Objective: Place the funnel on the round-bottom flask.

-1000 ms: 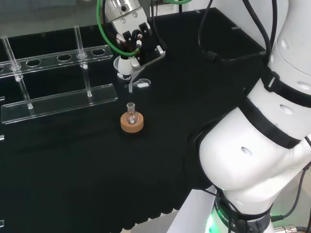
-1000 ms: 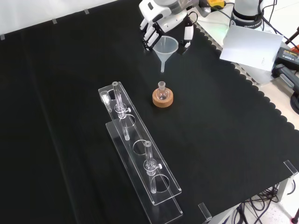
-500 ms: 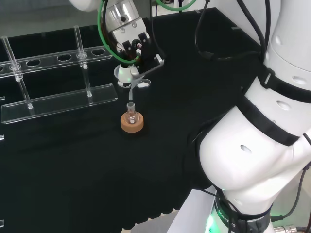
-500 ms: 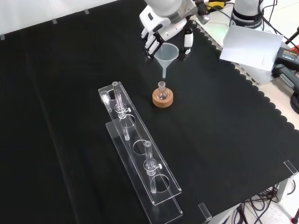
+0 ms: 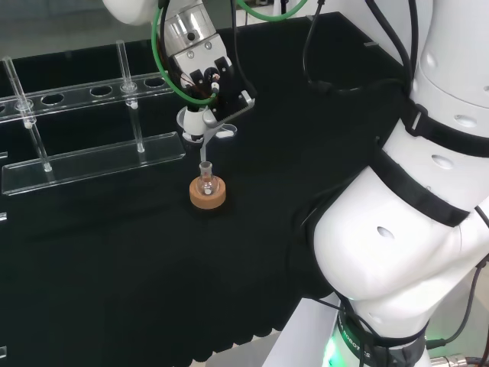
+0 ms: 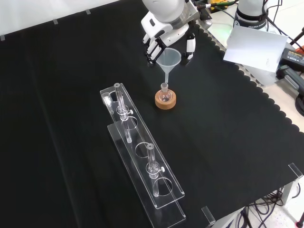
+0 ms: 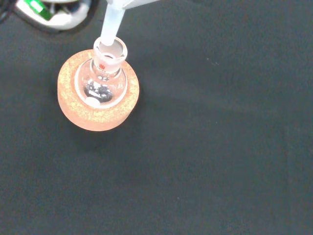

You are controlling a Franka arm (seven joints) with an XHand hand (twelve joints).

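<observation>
From behind the arm, the hand (image 5: 200, 80) hangs over the bench with its fingers curled round the bowl of the clear funnel (image 5: 205, 131), so the stem points straight down. The stem tip sits right above the neck of the round-bottom flask (image 5: 205, 182), which rests in a cork ring (image 5: 208, 195) that keeps its rounded base from rolling. A clear tube rack (image 5: 84, 130) stands well apart on the left

From the front, the funnel (image 6: 168, 59) is gripped at its rim between fingers on either side, leaving the stem free to go in. The stem tip meets the mouth of the flask (image 6: 165, 94) on its cork ring (image 6: 165, 101); how deep it has gone, I cannot tell

From the wrist, the stem (image 7: 111, 27) reaches the open neck of the flask (image 7: 103, 82), seemingly a little off centre, so I'd guess a small correction comes before letting go
</observation>
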